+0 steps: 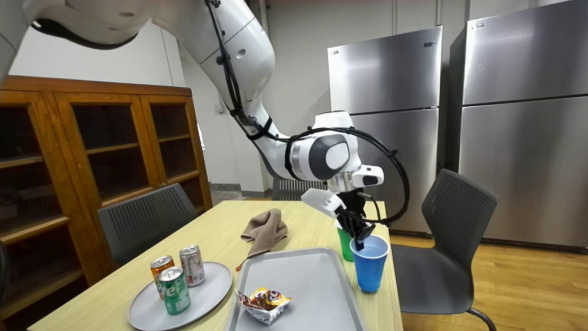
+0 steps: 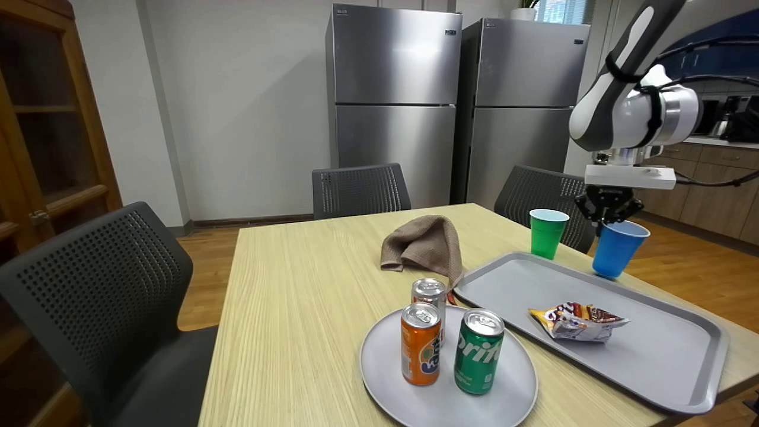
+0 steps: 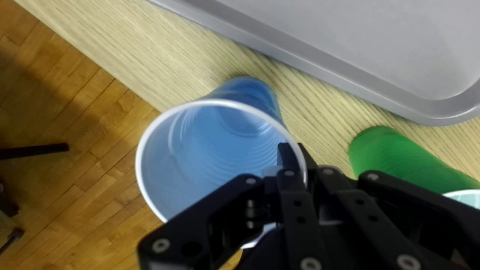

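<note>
In an exterior view, the blue cup point(image 1: 371, 270) stands near the edge of the surface point(image 1: 216, 239), so a sideways jerk could send it off. In an exterior view, the green cup point(image 2: 547, 235) sits near and might be knocked. The wrist view shows the jaws pinching the blue cup's rim; overtightening could buckle it.

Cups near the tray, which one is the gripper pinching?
The blue cup, its rim caught in the gripper; the green cup stands apart, ungripped.

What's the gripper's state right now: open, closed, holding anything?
Gripper: closed, holding the blue cup by its rim, one finger inside and one outside.
</note>
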Controlling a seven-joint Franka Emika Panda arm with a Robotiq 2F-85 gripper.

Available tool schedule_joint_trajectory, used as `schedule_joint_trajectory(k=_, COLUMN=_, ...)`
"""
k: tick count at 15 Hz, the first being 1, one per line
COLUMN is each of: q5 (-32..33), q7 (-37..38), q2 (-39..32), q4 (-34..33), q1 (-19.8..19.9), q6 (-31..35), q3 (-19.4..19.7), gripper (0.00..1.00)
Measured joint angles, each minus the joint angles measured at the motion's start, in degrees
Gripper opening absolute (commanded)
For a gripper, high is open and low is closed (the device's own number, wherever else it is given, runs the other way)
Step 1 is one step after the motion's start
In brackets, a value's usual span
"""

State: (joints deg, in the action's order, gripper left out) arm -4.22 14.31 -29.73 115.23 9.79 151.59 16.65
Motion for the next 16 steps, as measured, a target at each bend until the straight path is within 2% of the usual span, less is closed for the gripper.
schedule_joint_trajectory(k=5, q5=0.00, q7=0.00, q2=-2.18, q4=-2.49, q1=0.03, q6=-1.49, q3=-0.09, gripper=0.01)
schedule_joint_trajectory(k=6, q5=0.00, q7=0.00, q2=-2.47, q4=-2.83, q1=0.03, q6=-1.70, q3=-0.09, gripper=0.29)
schedule_joint_trajectory(k=8, q5=0.00, q7=0.00, q2=-2.80, q4=-3.26, q1=0.04, q6=-1.94, q3=-0.11, gripper=0.36)
schedule_joint_trajectory(k=16, q5=0.00, q7=-0.08, q2=-0.18, q4=-3.64, q1=0.06, q6=-2.08, q3=-0.50, gripper=0.96)
